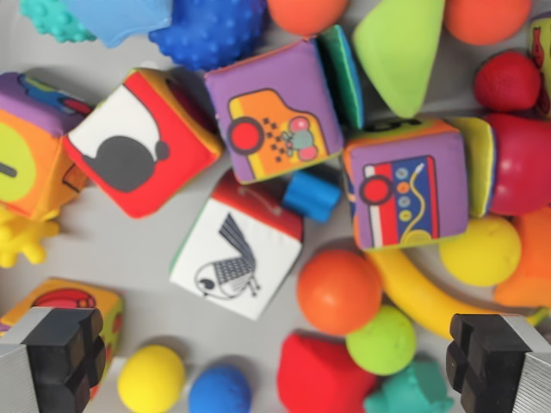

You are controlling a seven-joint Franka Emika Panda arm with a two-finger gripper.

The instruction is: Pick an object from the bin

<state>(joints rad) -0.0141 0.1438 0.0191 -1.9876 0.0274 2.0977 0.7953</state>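
Observation:
I look straight down into a grey bin [112, 249] full of toys. My gripper [275, 361] is open, with its two black fingertips [65, 353] at the bottom corners of the wrist view and nothing held between them. Between and just above them lie a white soft cube with a bird drawing [237, 258], an orange ball [338, 291], a green ball [381, 340], a red soft shape [318, 374], a yellow ball [151, 379] and a small blue ball [219, 391]. A purple picture cube [275, 112] sits near the centre top.
Other toys crowd the bin: a red cube with a grey bird shape [138, 142], a purple cube with a phone picture [406, 185], a blue cylinder [312, 196], a yellow banana [422, 297], a blue bumpy ball [207, 30], a green cone [398, 52].

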